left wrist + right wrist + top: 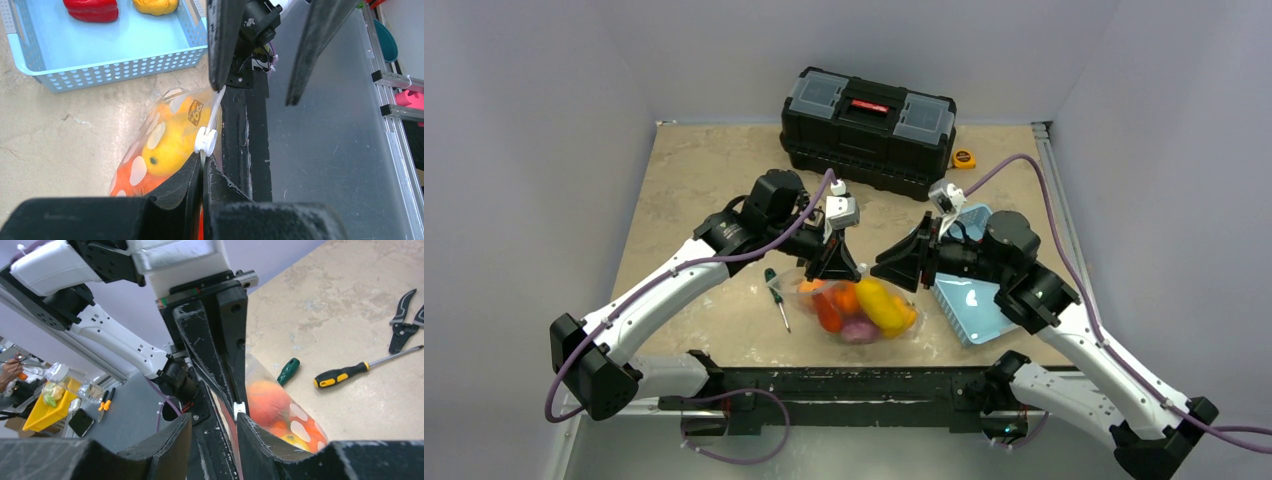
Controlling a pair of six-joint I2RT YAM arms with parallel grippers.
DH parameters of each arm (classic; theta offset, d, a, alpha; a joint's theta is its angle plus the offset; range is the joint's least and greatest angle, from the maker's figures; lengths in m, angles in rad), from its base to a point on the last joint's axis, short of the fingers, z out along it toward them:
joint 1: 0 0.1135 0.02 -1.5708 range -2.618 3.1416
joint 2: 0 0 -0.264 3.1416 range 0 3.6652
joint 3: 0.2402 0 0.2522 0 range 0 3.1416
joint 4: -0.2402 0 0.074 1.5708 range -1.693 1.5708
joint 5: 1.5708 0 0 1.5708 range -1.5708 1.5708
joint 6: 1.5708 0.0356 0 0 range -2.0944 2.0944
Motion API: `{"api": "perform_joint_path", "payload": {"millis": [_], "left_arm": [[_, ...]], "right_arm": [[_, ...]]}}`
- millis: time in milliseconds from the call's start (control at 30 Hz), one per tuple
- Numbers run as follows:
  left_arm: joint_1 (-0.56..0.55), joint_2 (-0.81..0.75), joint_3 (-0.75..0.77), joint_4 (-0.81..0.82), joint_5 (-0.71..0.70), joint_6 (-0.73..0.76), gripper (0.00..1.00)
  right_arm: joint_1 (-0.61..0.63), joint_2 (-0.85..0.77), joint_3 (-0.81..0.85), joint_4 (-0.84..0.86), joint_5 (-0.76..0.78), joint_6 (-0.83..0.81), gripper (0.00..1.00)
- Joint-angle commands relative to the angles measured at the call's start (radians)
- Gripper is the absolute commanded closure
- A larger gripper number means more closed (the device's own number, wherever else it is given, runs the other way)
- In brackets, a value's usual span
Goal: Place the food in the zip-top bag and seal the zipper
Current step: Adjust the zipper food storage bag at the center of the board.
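Left claw [202, 167] was clamped tight on the zipper [216, 107], right at the white slider [206, 140], and held that edge lifted. The zip-top bag [859, 310] hung below it and rested on the surface [704, 180] close to the near edge, about midway along it. It bulged with food [167, 145] in orange, yellow and purple. The green-handled screwdriver [776, 295] lay just beside the bag on its left. Right claw [254, 95] faced the left one across the zipper with its jaws apart and nothing gripped. One finger sat next to the strip, but I could not tell whether it touched. The blue basket [125, 70] stood toward the right edge with a red piece [92, 10] and a yellow piece [155, 6] in it, neither bagged. Risks as judged:

1. Sealing now would leave those two pieces out, so the task would fall short.
2. The right claw could close on loose film instead of the slider or strip, since the strip is thin and hangs slack. The seal would then skip or jam.
3. Only a narrow pinch anchored the bag, so a pull along the zipper might slip it free and drop the load.
4. The packed food pressed up under the mouth and could keep the two lips from mating.
5. Any drag toward the near edge could take the bag off the surface or sweep the screwdriver along.
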State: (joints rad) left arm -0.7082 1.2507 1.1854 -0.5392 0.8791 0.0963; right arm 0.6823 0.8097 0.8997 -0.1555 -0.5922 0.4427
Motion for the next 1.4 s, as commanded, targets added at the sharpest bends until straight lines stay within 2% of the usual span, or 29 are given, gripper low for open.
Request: {"api": "perform_joint_path", "payload": {"millis": [0,167,433,533,633,733,767,900,933,967,1000,1067,1167,1300,1367], "left_arm": [[-0.004,-0.013,0.039,0.058,0.037,-0.007,1.0],[-0.004,-0.014,0.04,0.059,0.037,-0.007,1.0],[-0.005,-0.013,0.04,0.059,0.038,-0.008,1.0],[-0.004,-0.013,0.04,0.059,0.04,-0.007,1.0],[-0.005,-0.014,0.041,0.059,0.041,-0.01,1.0],[-0.004,-0.014,0.048,0.056,0.046,-0.015,1.0],[-0.003,-0.014,0.055,0.053,0.045,-0.02,0.95],[-0.001,-0.031,0.039,0.088,0.074,-0.051,0.47],[-0.001,-0.036,0.028,0.11,0.075,-0.065,0.38],[-0.001,-0.039,0.02,0.132,0.069,-0.084,0.33],[0.0,-0.039,0.014,0.155,0.066,-0.087,0.32],[-0.001,-0.034,0.011,0.171,0.079,-0.121,0.34],[0.0,-0.022,0.011,0.183,0.093,-0.134,0.43],[0.0,-0.013,0.01,0.194,0.093,-0.139,0.62],[0.001,-0.008,0.012,0.195,0.109,-0.142,0.68]], "right_arm": [[-0.003,0.013,-0.008,0.056,0.008,0.014,0.62],[-0.002,0.033,-0.035,0.084,-0.007,0.018,0.64],[-0.001,0.042,-0.049,0.084,-0.026,0.014,0.84],[-0.001,0.041,-0.051,0.086,-0.022,0.015,0.86],[-0.001,0.044,-0.051,0.092,-0.02,0.019,1.0],[-0.001,0.046,-0.054,0.106,-0.019,0.027,1.0],[-0.001,0.045,-0.054,0.109,-0.019,0.028,1.0],[-0.001,0.035,-0.062,0.13,-0.013,0.032,1.0],[-0.002,0.036,-0.063,0.136,-0.017,0.034,1.0],[-0.002,0.038,-0.064,0.14,-0.02,0.036,1.0],[-0.002,0.041,-0.066,0.144,-0.024,0.038,1.0],[-0.001,0.046,-0.069,0.15,-0.031,0.043,1.0],[-0.002,0.045,-0.077,0.15,-0.025,0.045,1.0],[-0.002,0.035,-0.09,0.19,-0.032,0.062,1.0],[-0.002,0.027,-0.092,0.192,-0.021,0.06,1.0]]}}
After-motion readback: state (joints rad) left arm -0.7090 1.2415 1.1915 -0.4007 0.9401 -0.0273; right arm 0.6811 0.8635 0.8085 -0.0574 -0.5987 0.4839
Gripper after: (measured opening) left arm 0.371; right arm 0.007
